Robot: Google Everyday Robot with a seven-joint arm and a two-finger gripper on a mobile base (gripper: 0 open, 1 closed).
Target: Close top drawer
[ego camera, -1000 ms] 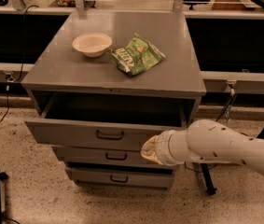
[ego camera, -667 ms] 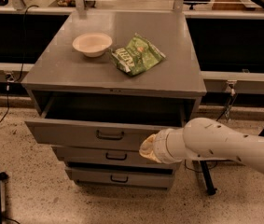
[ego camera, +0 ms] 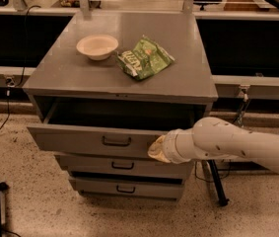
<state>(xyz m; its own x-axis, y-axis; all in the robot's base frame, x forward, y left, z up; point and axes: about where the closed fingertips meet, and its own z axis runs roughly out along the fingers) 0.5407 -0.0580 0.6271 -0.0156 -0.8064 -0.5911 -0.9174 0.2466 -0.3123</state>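
- Your end effector (ego camera: 157, 149) sits a touch farther forward than a second ago, right against the front of the top drawer (ego camera: 75, 139).
- Its handle (ego camera: 117, 141) is just left of the end effector.
- Gripper open or closed? You cannot tell.
- The drawer has moved slightly inward, still pulled out, so the closing push is likely only beginning.

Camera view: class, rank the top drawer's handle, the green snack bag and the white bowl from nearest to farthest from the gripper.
Gripper is at the top drawer front, right of centre.
1. Handle: just left of it, on the same front.
2. Green snack bag: on the cabinet top, middle.
3. White bowl: cabinet top, farther left and back.
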